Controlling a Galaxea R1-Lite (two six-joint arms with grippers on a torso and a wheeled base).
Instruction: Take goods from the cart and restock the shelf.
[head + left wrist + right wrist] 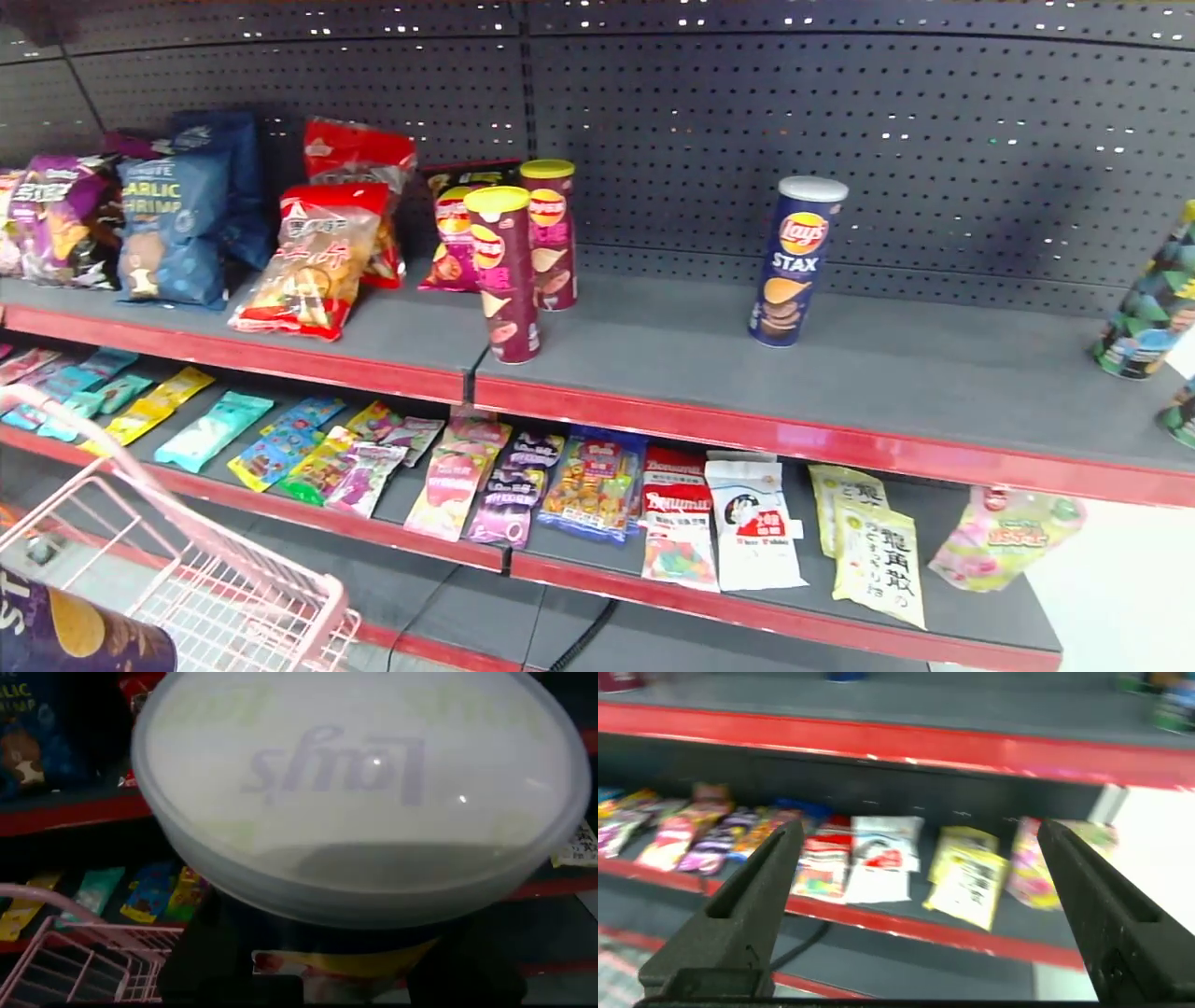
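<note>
Dark pegboard [840,112] backs the shelf [709,425], a grey board with a red front edge, which faces both my arms. Right up against my left gripper is a chip can [374,784]: its pale, cloudy plastic lid with faint lettering points straight at my wrist, and the body beneath is dark purple with some yellow. From the head view the can sits low, over the near corner of the pink wire cart [233,597]. My left jaws are clamped on it. My right gripper [915,919] has its jaws spread wide, with nothing between them. Ahead of those jaws, snack packets [878,859] lie flat on the lower board. Farther ahead, a blue can [794,266] stands upright by itself on the upper board, well apart from two maroon cans [504,275] with yellow lids.
</note>
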